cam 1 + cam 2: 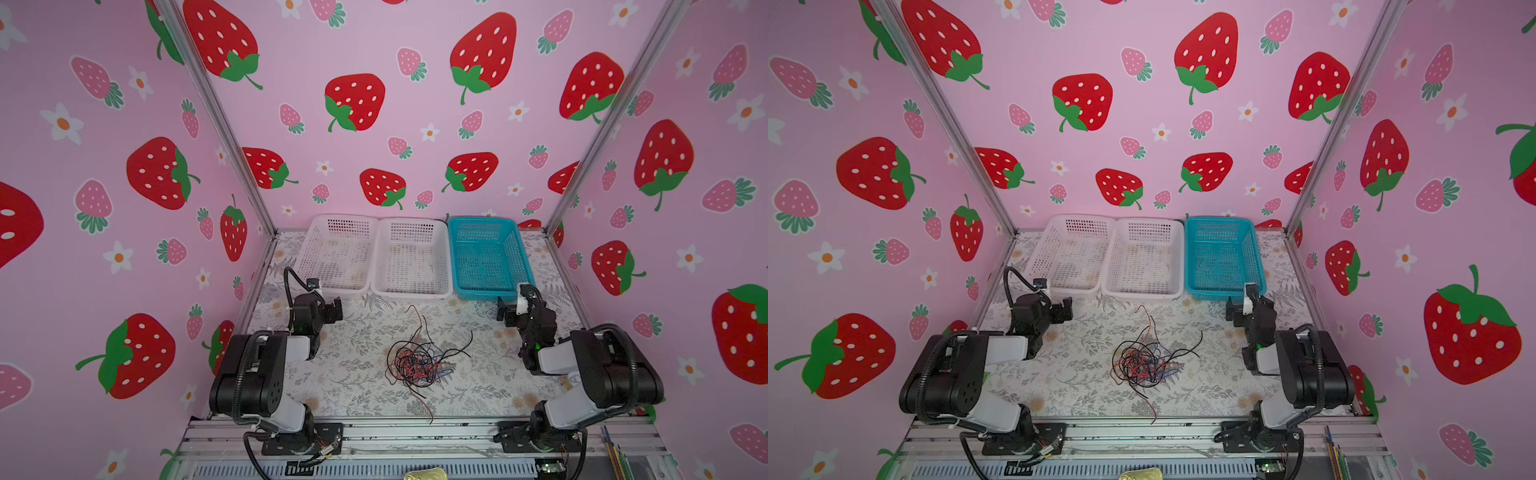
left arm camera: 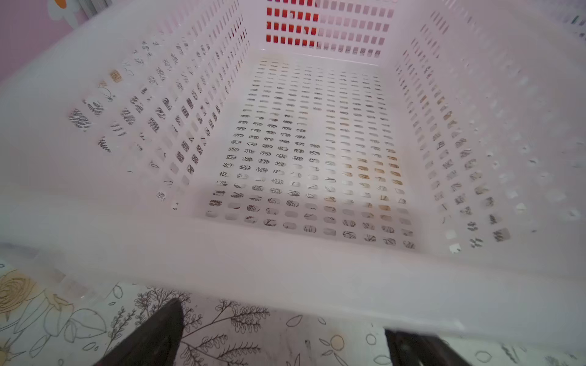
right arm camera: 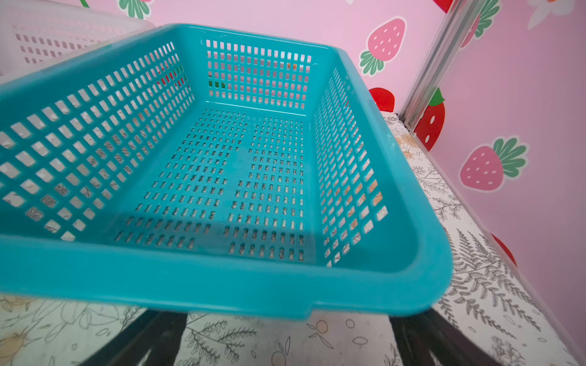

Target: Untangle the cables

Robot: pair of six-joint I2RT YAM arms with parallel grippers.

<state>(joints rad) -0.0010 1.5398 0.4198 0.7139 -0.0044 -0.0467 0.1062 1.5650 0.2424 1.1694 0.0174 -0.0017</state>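
The cables (image 1: 417,360) (image 1: 1143,362) lie in a tangled heap of thin black, red and blue wires in the middle of the floral table, with loose ends trailing toward the baskets and the front edge. My left gripper (image 1: 335,310) (image 1: 1065,311) hovers left of and behind the heap, open and empty. In the left wrist view it (image 2: 282,320) faces a white basket (image 2: 285,263). On the opposite side my right gripper (image 1: 504,311) (image 1: 1233,311) is open and empty too. In the right wrist view it (image 3: 287,326) faces the blue basket (image 3: 222,285). Neither wrist view shows the cables.
Three empty baskets stand in a row at the back: a white basket (image 1: 311,249), a second white one (image 1: 411,221) and a blue one (image 1: 484,219). A metal rail (image 1: 415,432) runs along the front edge. Pink strawberry walls enclose three sides.
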